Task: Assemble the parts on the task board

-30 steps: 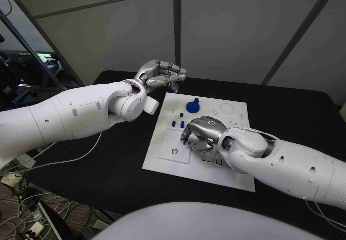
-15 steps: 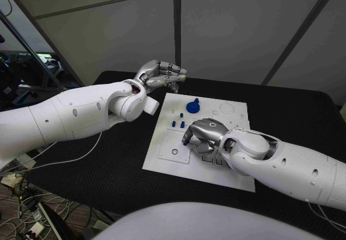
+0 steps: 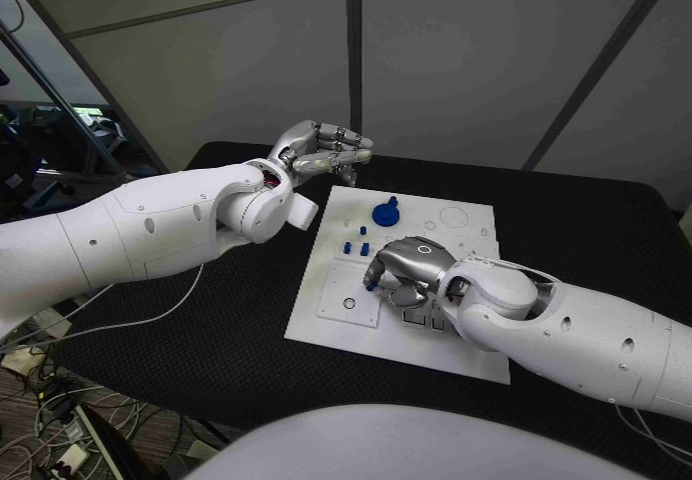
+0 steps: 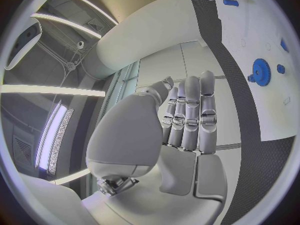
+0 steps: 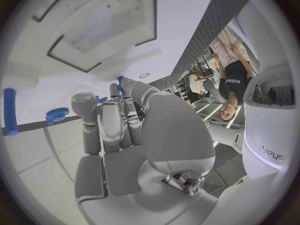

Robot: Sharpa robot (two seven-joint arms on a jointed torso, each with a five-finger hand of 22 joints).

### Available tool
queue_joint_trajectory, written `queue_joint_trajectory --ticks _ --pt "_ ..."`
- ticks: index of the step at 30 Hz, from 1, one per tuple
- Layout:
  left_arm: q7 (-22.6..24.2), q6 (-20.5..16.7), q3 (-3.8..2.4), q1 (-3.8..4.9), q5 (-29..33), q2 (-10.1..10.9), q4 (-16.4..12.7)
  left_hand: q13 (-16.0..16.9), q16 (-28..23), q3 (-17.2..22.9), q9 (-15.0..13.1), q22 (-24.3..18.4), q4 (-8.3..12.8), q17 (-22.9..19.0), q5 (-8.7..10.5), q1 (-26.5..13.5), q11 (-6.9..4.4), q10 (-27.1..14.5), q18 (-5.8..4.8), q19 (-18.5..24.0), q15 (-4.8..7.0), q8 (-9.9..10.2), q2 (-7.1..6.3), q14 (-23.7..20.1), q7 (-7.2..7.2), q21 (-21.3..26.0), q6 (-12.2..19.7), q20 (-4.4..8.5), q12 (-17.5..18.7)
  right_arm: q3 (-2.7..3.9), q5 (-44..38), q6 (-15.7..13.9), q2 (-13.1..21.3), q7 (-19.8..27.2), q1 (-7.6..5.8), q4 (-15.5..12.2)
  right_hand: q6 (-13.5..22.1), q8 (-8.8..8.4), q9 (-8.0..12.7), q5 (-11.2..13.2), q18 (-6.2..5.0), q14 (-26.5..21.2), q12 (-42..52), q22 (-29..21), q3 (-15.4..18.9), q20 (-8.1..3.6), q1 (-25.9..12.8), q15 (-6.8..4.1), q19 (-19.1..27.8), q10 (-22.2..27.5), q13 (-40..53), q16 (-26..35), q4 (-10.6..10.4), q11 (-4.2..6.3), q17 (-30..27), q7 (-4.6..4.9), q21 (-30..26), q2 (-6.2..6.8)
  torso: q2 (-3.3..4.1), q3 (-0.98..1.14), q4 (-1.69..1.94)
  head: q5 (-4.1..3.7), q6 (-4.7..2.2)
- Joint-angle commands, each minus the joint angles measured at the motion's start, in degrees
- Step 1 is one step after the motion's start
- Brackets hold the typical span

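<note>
Task board (image 3: 340, 298) lies mid-table, long axis running near-far. R hand (image 3: 404, 268) low over board centre, fingers curled down; a small blue part (image 3: 371, 283) shows at the fingertips on its left side, apparently pinched but grip not fully clear. Blue gear (image 3: 385, 212) stands on far part of board, well apart from R fingers; small blue pegs (image 3: 356, 247) lie between gear and hand, just left. L hand (image 3: 320, 150) raised off board's far-left corner, fingers together and bent, holding nothing.
</note>
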State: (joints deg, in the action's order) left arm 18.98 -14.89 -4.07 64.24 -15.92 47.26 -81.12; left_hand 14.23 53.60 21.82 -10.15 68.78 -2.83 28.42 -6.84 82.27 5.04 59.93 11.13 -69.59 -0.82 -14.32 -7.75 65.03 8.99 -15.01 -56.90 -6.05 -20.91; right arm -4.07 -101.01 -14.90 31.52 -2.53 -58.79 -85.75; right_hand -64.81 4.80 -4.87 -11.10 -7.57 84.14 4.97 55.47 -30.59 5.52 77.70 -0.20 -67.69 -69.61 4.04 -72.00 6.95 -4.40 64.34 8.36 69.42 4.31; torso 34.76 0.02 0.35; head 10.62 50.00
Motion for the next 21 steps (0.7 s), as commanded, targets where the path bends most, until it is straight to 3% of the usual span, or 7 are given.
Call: queue_joint_trajectory --ticks 1,16,21 --pt "0.03 0.86 -0.03 0.1 0.12 -0.03 -0.05 0.06 -0.22 -0.12 -0.06 -0.06 0.33 -0.06 0.28 -0.27 0.18 -0.39 -0.82 0.05 -0.11 -0.23 0.5 -0.14 -0.02 0.33 0.35 -0.29 -0.2 -0.03 -0.27 1.05 -0.27 -0.15 -0.03 0.15 0.01 -0.41 -0.02 -0.11 0.38 1.79 0.12 0.12 -0.09 0.19 -0.24 -0.03 -0.32 -0.17 0.03 -0.25 -0.06 -0.31 -0.12 0.44 0.37 -0.24 0.06 0.0 0.0 0.07 0.0" --pt "-0.29 1.32 -0.03 0.1 0.12 0.01 -0.05 0.09 -0.22 -0.15 -0.12 -0.08 0.35 -0.07 0.28 -0.32 0.21 -0.53 -0.82 0.05 -0.13 -0.26 0.52 -0.17 0.02 0.38 0.46 -0.3 -0.31 -0.04 -0.22 0.18 -0.53 0.0 -0.04 0.41 3.43 -1.17 0.76 -0.49 0.19 1.43 -1.38 -0.67 0.35 1.31 -1.9 1.21 0.64 6.01 -0.49 -0.66 -0.62 -1.78 -0.5 1.34 -0.06 1.4 -0.03 0.01 -0.07 0.05 0.0" --pt "-0.37 1.44 -0.03 0.1 0.12 0.03 -0.03 0.11 -0.22 -0.18 -0.15 -0.09 0.34 -0.08 0.29 -0.36 0.22 -0.58 -0.82 0.05 -0.14 -0.28 0.54 -0.19 0.03 0.4 0.49 -0.31 -0.38 -0.04 0.01 -1.4 -0.27 0.2 -0.04 0.37 4.98 -1.28 0.99 -0.47 -0.16 0.97 -1.25 -2.36 0.76 1.75 -2.05 1.73 1.92 9.96 -0.49 -0.09 -0.57 -2.33 -1.66 1.56 -1.14 2.01 -0.04 0.03 -0.04 0.03 0.0"
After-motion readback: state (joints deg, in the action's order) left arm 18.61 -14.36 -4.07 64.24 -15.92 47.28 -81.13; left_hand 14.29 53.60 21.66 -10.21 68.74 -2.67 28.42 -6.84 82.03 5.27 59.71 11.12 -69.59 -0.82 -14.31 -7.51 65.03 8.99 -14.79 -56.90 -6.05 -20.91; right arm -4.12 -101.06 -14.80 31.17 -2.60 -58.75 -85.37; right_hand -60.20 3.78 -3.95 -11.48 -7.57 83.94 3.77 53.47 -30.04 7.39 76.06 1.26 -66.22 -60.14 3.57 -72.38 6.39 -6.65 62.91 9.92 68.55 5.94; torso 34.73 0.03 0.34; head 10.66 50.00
